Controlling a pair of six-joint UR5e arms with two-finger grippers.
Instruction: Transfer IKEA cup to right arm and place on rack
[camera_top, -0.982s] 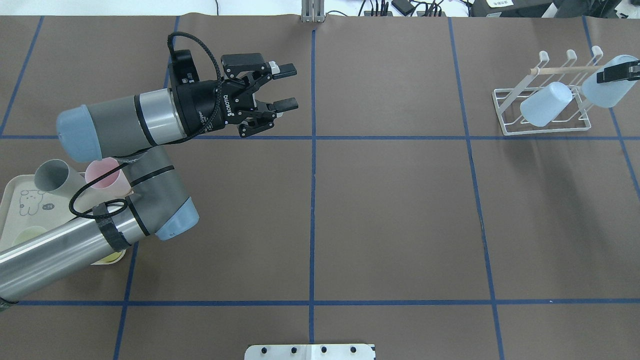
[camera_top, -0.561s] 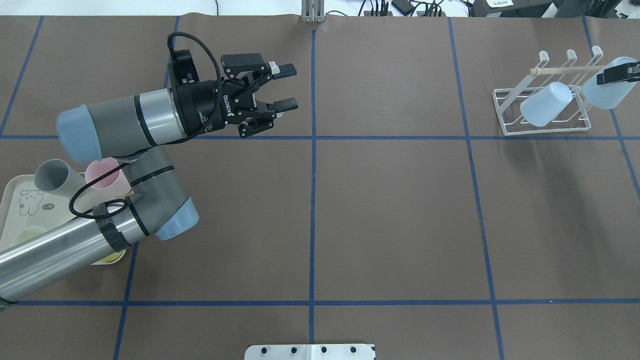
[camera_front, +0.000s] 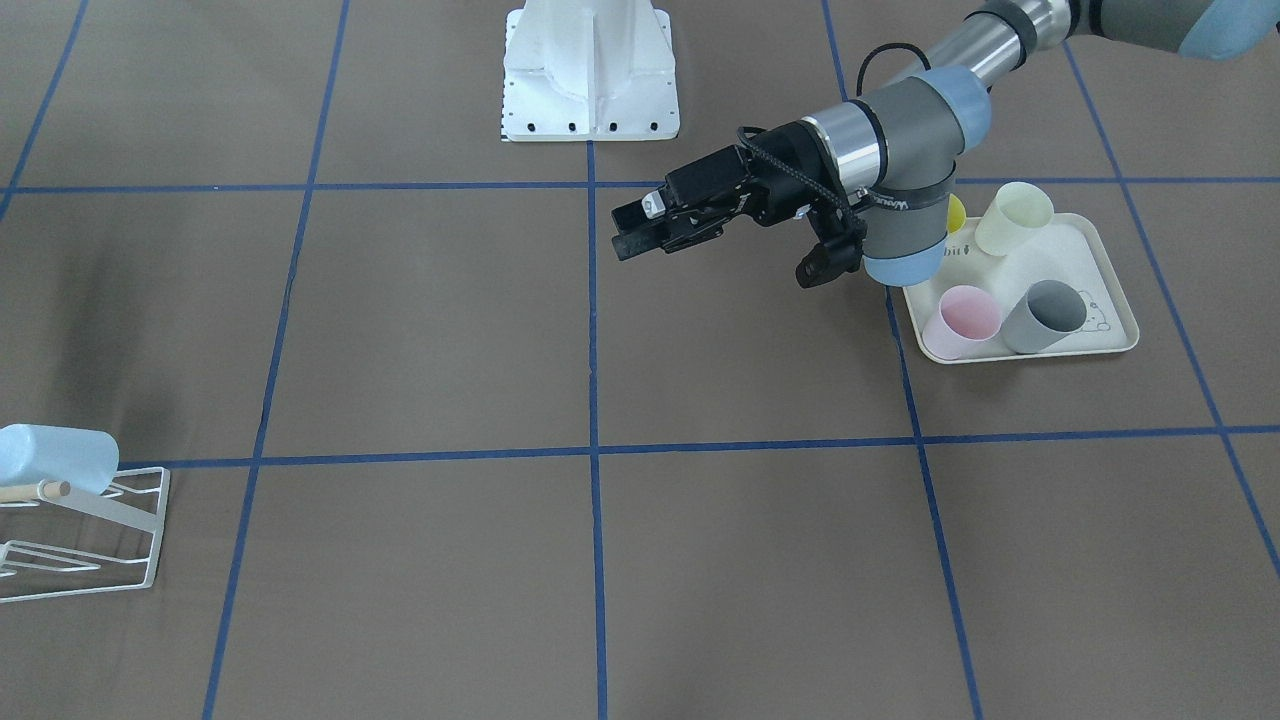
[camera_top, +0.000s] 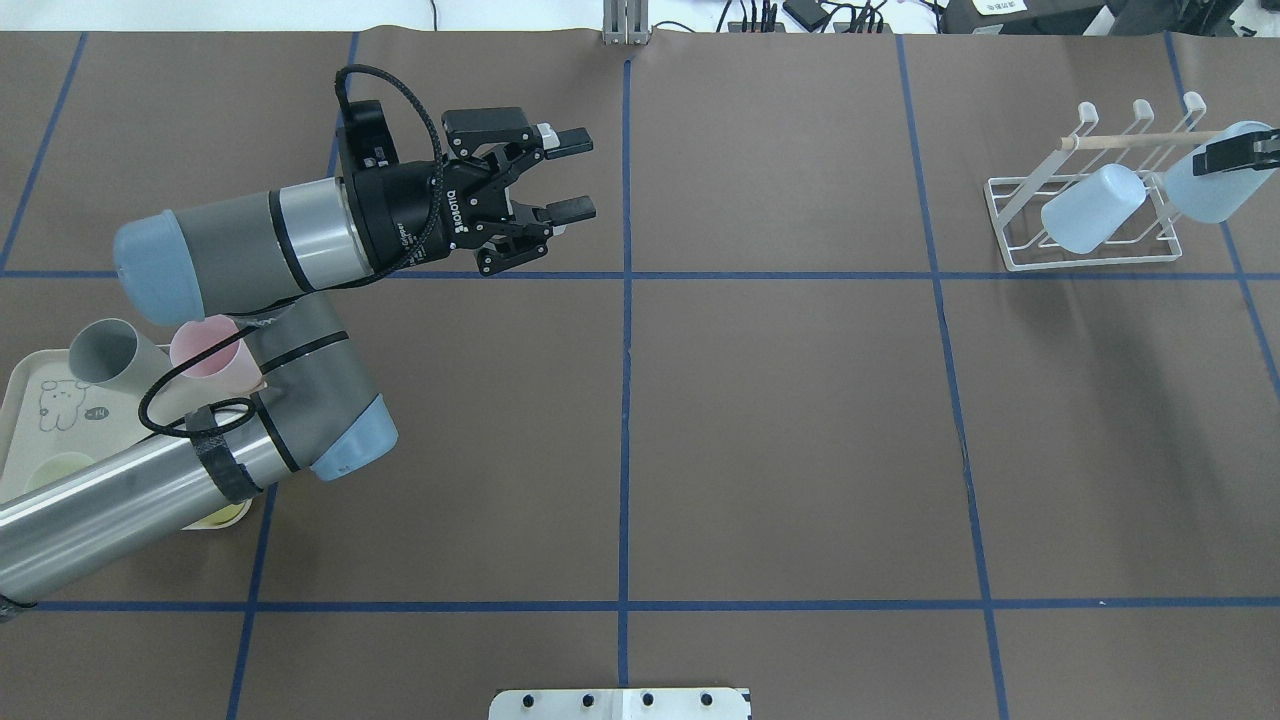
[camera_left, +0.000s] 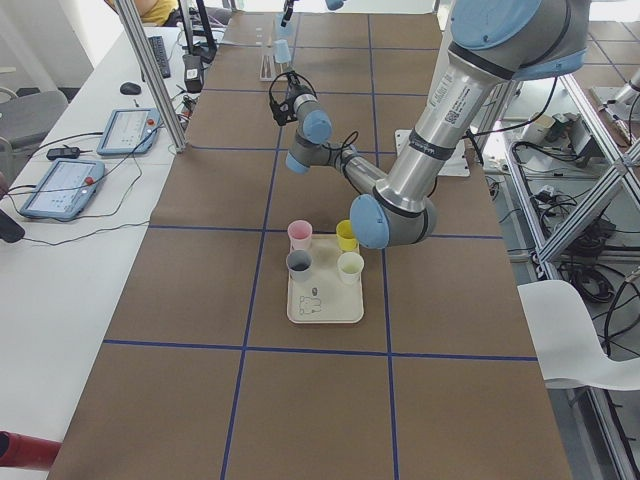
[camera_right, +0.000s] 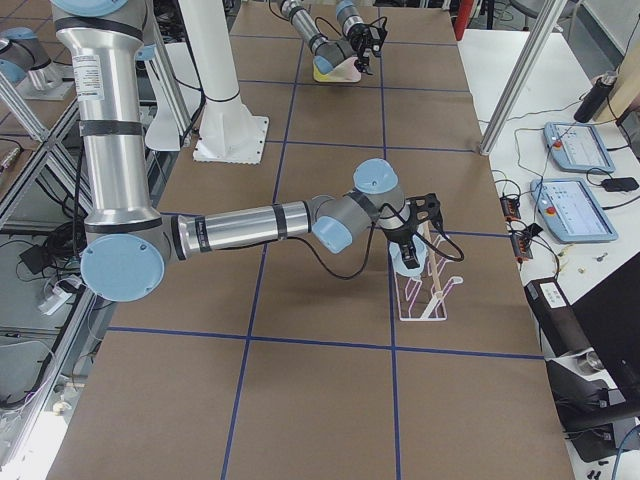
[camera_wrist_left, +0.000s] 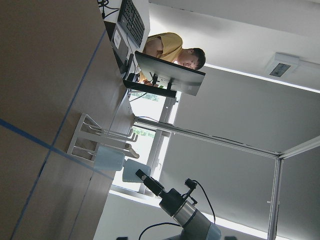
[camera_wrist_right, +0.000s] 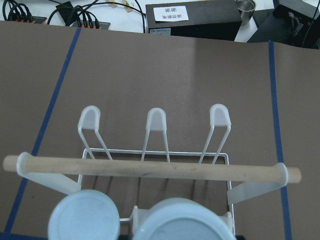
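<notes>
Two pale blue plastic IKEA cups at the small white wire rack (camera_top: 1090, 262): one cup (camera_top: 1092, 208) racked, second cup (camera_top: 1205, 190) clamped in my right gripper (camera_top: 1240, 150) at its end, left gripper (camera_top: 578, 175) spread empty; placing step, I reckon, next seat it on the rack, release.

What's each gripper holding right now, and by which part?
The right gripper holds the light blue cup near its raised closed end, at the rack; left gripper is empty.

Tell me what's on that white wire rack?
Two light blue cups: the resting cup leans on the rack; the held cup is in the right gripper at its end. Whether that one sits on a prong is hidden.
</notes>
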